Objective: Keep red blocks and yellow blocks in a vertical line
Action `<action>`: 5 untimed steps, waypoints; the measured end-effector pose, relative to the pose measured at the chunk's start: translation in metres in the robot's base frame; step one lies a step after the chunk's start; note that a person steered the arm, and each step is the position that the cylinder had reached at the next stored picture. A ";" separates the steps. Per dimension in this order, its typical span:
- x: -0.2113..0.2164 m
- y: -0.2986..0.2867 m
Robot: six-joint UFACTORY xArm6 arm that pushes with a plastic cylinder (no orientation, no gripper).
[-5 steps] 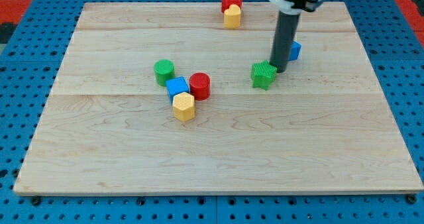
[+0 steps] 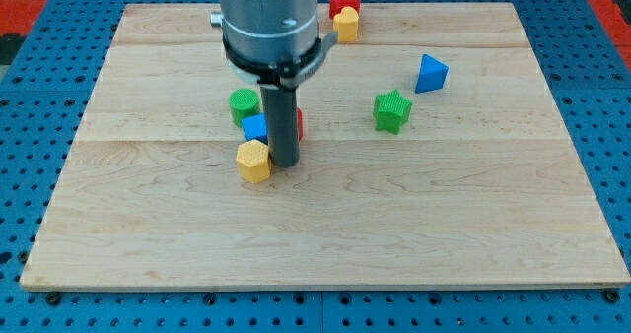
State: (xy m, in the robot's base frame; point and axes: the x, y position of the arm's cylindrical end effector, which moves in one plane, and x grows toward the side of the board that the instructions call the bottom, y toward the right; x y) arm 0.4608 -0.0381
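A single view looks down at a slant from beyond the near edge of the wooden surface (image 2: 325,244), close enough that this surface fills nearly the whole frame

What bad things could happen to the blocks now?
My tip touches the yellow hexagon block, packed against the blue block, green cylinder and mostly hidden red block. A push might drag the blue or green one along, or scatter the red and yellow apart.

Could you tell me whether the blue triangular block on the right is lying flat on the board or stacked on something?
Flat on the board. The blue triangular block sits alone on the wooden board, apart from the green star block, nothing beneath it.
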 end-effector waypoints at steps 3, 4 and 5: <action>-0.105 0.009; -0.113 0.009; -0.112 0.009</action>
State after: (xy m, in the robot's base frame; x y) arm 0.3485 -0.0289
